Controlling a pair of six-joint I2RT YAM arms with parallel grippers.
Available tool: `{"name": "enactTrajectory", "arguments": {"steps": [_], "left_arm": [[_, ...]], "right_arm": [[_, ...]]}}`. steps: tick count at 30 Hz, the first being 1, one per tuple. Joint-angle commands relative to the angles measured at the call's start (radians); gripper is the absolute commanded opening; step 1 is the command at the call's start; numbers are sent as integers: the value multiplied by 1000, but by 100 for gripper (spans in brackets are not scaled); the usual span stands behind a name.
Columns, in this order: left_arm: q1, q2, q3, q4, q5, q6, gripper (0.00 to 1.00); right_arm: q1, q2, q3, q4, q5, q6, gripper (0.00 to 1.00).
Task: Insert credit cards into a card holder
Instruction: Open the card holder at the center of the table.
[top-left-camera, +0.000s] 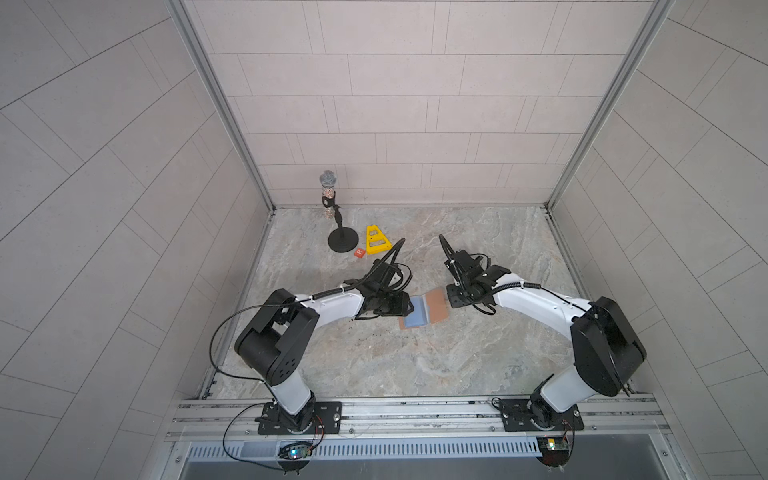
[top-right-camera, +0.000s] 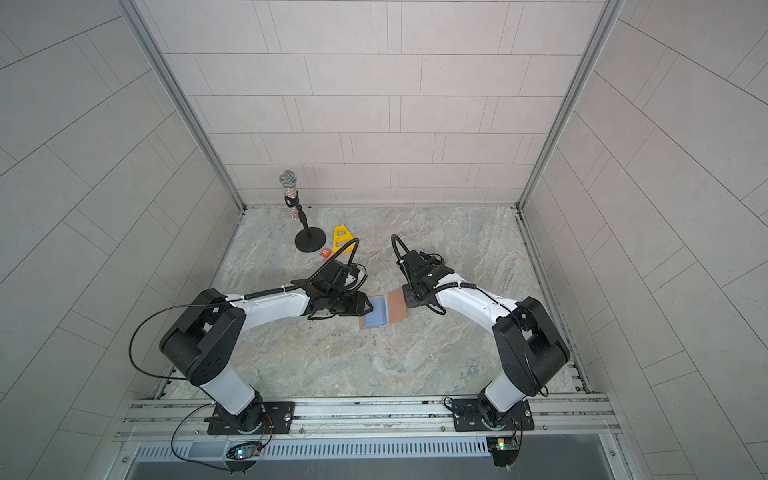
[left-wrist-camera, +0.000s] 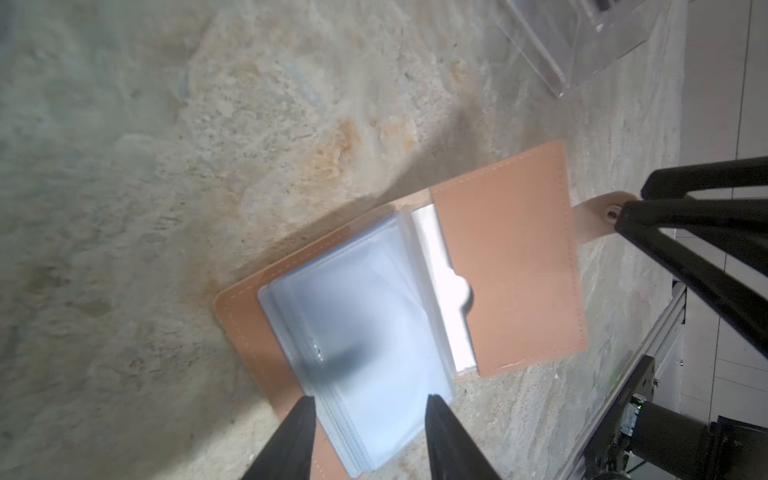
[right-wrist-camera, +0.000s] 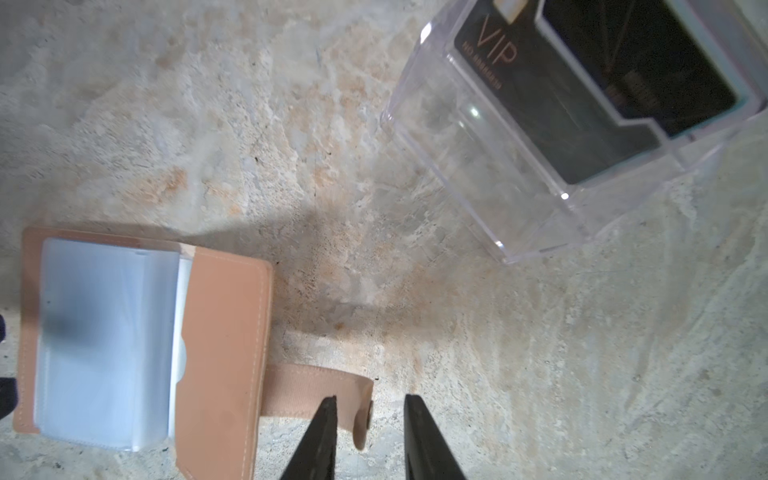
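The tan-pink card holder (top-left-camera: 438, 306) (top-right-camera: 397, 304) lies open on the marble table between both arms, its stack of clear pale-blue sleeves (left-wrist-camera: 365, 332) facing up. My left gripper (left-wrist-camera: 372, 400) (top-left-camera: 409, 308) is open, its fingers standing on either side of the sleeve stack's near edge. My right gripper (right-wrist-camera: 370, 398) (top-left-camera: 451, 297) is open a little, and the holder's strap tab (right-wrist-camera: 332, 388) with its snap button lies between the jaws, untouched. Credit cards stand in a clear box: a black VIP card (right-wrist-camera: 519, 83) and another black card (right-wrist-camera: 648, 62) with a teal edge behind.
The clear plastic stand (right-wrist-camera: 478, 166) (left-wrist-camera: 582, 50) sits on the table beyond the holder. At the back left are a microphone on a round base (top-left-camera: 343, 241), a yellow triangular piece (top-left-camera: 376, 240) and a small orange tile marked R (top-left-camera: 359, 252).
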Motion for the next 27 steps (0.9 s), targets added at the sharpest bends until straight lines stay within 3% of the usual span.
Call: {"name": "enactTrajectory", "arguments": {"steps": [1, 8, 16, 21, 27], "left_arm": [[-5, -50, 36, -60, -20, 27, 52], [-4, -100, 49, -75, -19, 38, 55], [-5, -132, 84, -91, -22, 49, 55], [-5, -98, 157, -115, -30, 43, 55], [-7, -1, 270, -99, -62, -52, 55]], "right_arm": [[-13, -27, -18, -11, -8, 9, 32], [-44, -77, -33, -11, -19, 0, 43], [-111, -167, -38, 23, -160, -73, 44], [-185, -173, -18, 25, -209, -152, 44], [-307, -136, 40, 42, -253, -248, 49]]}}
